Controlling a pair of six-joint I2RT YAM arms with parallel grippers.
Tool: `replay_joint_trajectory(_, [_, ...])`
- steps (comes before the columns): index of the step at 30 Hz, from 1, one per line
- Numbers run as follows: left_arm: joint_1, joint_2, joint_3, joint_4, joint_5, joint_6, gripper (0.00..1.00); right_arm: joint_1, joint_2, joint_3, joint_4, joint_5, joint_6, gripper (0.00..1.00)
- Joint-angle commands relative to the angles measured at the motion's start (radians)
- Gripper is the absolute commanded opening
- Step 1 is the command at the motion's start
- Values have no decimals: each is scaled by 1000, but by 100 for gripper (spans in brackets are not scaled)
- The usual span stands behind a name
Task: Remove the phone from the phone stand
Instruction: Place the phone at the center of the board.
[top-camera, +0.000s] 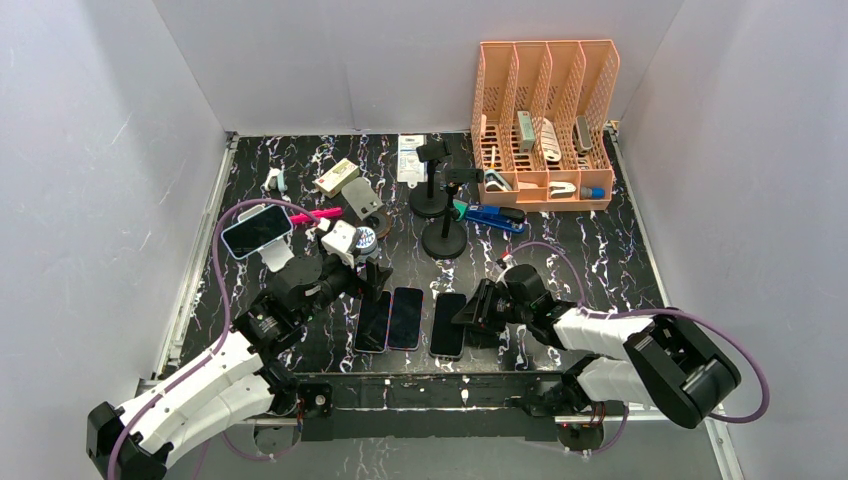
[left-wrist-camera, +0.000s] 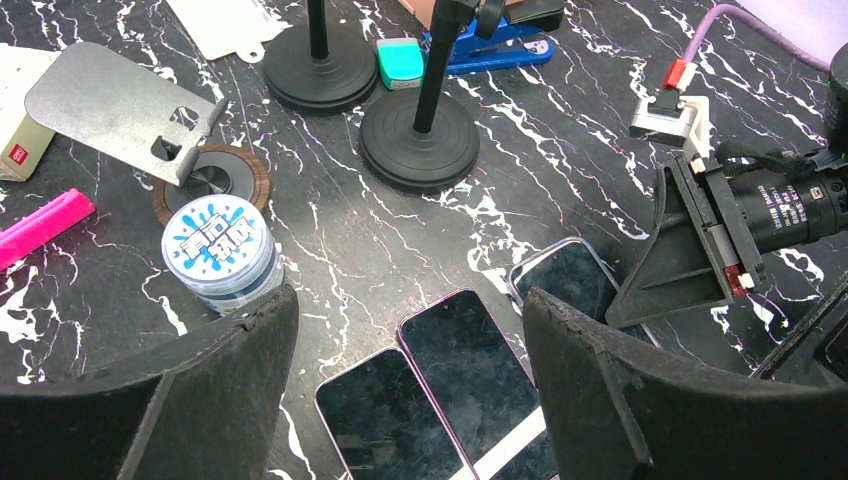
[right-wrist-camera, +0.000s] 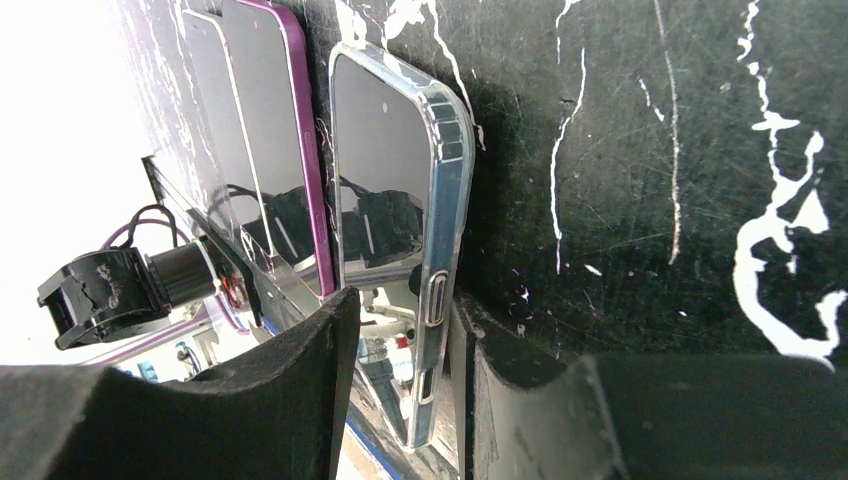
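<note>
Three phones lie in a row near the front of the tabletop (top-camera: 600, 265), screens up: a dark-screened phone (top-camera: 372, 322), a purple-edged phone (top-camera: 405, 318), and a clear-cased phone (top-camera: 449, 325) on the right end. The right pincer (right-wrist-camera: 405, 305) sits low at that last one's right side edge, near the middle. It is part open, w/ one finger over the glass and the other against the side edge by the buttons. In the wrist view the case may be tipped a little off the surface, but I can't tell for sure. Coming at the outer long side prob. lets the phone go down parallel to its neighbours w/o knocking them.

The left pincer (left-wrist-camera: 408, 310) hangs wide apart above the other two phones, holding nothing.

Only one phone is on a stand: a pale-blue phone (top-camera: 257, 230), tilted back on the white phone stand (top-camera: 272, 258) at mid-left, well apart from both pincers. The front black stand (top-camera: 445, 240) and rear black stand (top-camera: 430, 200) carry no phone.

My read: the clear-cased phone is at the set-down step, and the pale-blue one is left to lift. The left arm is the nearer one for that. Possible snag: the purple cable (top-camera: 218, 270) loops close round that stand.
</note>
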Motion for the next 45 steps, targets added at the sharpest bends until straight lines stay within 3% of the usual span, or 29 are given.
replay_joint_trajectory(1, [-1, 4, 23, 19, 4, 2, 80, -4, -20, -2, -36, 26, -30, 46])
replay_joint_trajectory(30, [-1, 12, 23, 20, 13, 2, 80, -4, -67, -33, -97, 39, -47, 45])
replay_joint_trajectory(40, [-1, 13, 24, 23, 19, 1, 80, -5, -157, -38, -207, 77, -78, 45])
replay_joint_trajectory(45, [-1, 16, 24, 22, 23, 1, 80, -5, -139, -53, -171, 48, -68, 45])
